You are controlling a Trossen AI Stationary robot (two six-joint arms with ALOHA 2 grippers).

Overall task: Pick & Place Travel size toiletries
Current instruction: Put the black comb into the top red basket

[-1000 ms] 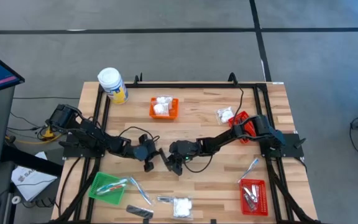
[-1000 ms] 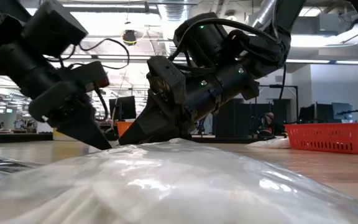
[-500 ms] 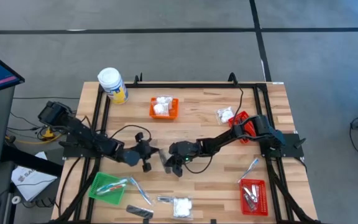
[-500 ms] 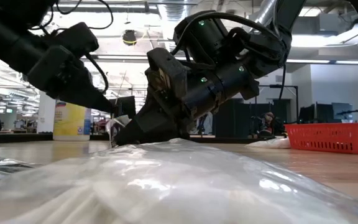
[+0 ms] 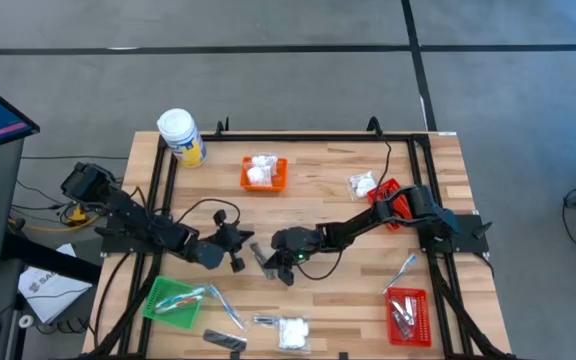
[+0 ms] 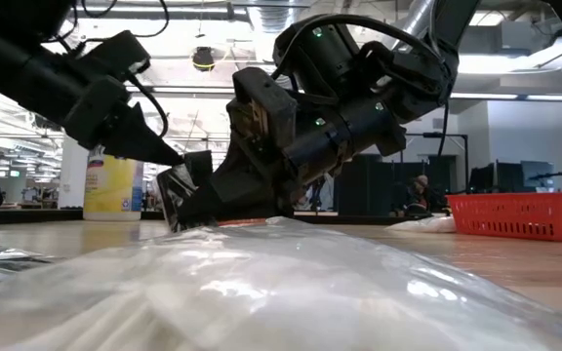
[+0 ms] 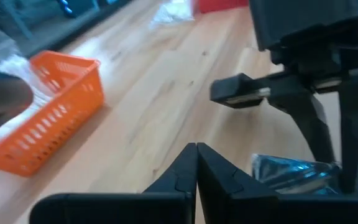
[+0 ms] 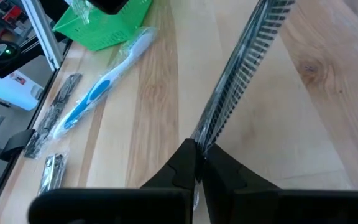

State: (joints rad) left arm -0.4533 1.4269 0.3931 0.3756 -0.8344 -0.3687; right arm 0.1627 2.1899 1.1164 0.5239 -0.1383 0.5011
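1. The wooden table (image 5: pixel 318 190) fills the middle of the high view, with a dark frame along its edges.
2. The left arm (image 5: pixel 138 225) reaches in from the left of that view; the right arm (image 5: pixel 368 222) reaches in from the right, and the two meet near the table's centre.
3. A white-lidded jar (image 5: pixel 180 137) stands at the table's upper left corner.
4. Four baskets sit around the table: an orange basket (image 5: pixel 264 173) at upper centre holding white packets, a green basket (image 5: pixel 173 300) at lower left, a red basket (image 5: pixel 406 315) at lower right, and another red basket (image 5: pixel 393 203) at the right, partly under the right arm.
5. The right gripper (image 5: pixel 271 265) sits just below centre in the high view. Its jaws are clamped on the edge of a wrapped comb (image 8: pixel 247 81), which stands out from between the fingertips in the right wrist view.
6. The left gripper (image 5: pixel 240 251) is just left of the right one, its jaws pressed together with nothing between them. In the left wrist view the comb lies just beyond its tips, apart from them.
7. A white packet (image 5: pixel 291 331) lies at the table's bottom edge, another white packet (image 5: pixel 362 184) at the upper right.
8. A wrapped toothbrush (image 8: pixel 98 90) lies beside the green basket, with dark sachets (image 8: pixel 55 109) near it.
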